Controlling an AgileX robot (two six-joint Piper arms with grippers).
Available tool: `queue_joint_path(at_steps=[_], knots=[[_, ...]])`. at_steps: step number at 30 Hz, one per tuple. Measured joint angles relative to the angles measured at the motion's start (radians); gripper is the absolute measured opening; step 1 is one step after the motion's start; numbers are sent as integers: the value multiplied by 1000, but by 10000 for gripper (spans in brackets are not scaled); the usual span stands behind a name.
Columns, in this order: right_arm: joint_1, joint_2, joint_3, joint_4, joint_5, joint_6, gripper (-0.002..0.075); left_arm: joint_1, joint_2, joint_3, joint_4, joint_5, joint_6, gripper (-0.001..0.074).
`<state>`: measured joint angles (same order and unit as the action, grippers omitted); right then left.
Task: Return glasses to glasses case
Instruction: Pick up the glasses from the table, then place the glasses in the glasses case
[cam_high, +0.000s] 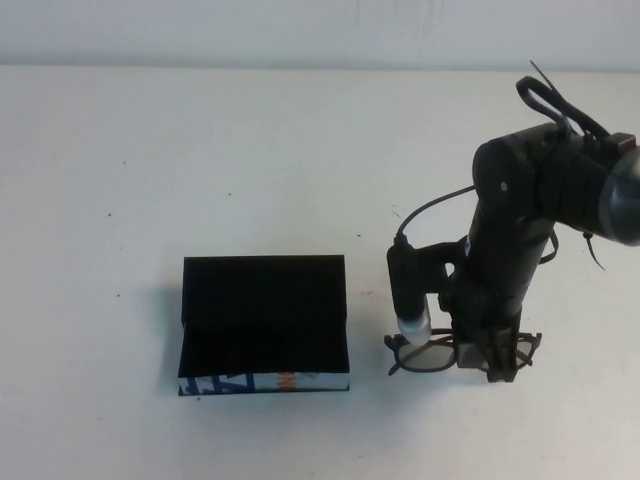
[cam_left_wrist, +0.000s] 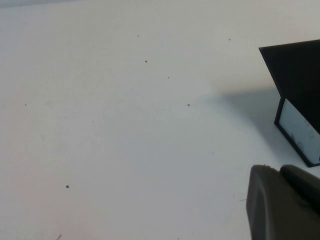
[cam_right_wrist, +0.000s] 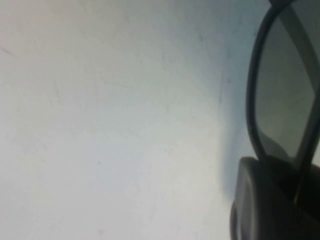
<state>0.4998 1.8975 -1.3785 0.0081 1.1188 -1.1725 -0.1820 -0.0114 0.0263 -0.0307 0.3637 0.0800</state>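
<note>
I am carrying the glasses in my right fingers (cam_high: 490, 362), right of the open glasses case (cam_high: 264, 322), left fingers (cam_left_wrist: 285, 205) waiting idle, their state unclear.

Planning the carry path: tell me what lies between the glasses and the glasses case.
Nothing: in the high view only bare white table separates the glasses, in the right gripper, from the open glasses case.

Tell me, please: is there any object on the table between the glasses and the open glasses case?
Nothing visible does. The glasses are held in the right gripper, to the right of the glasses case, whose lid stands open. Only bare table lies between them. The left gripper is near the case's other side.
</note>
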Motion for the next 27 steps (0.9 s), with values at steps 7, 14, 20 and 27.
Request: queue_joint_path(at_steps=[7, 14, 20, 27], knots=[[124, -90, -65, 0, 90, 180, 62, 0, 0, 0, 0, 0, 0, 0], [279, -48, -247, 2, 102, 227, 62, 0, 0, 0, 0, 0, 0, 0], [346, 100, -420, 2, 105, 231, 62, 0, 0, 0, 0, 0, 0, 0], [369, 231, -538, 4, 105, 231, 62, 0, 0, 0, 0, 0, 0, 0]])
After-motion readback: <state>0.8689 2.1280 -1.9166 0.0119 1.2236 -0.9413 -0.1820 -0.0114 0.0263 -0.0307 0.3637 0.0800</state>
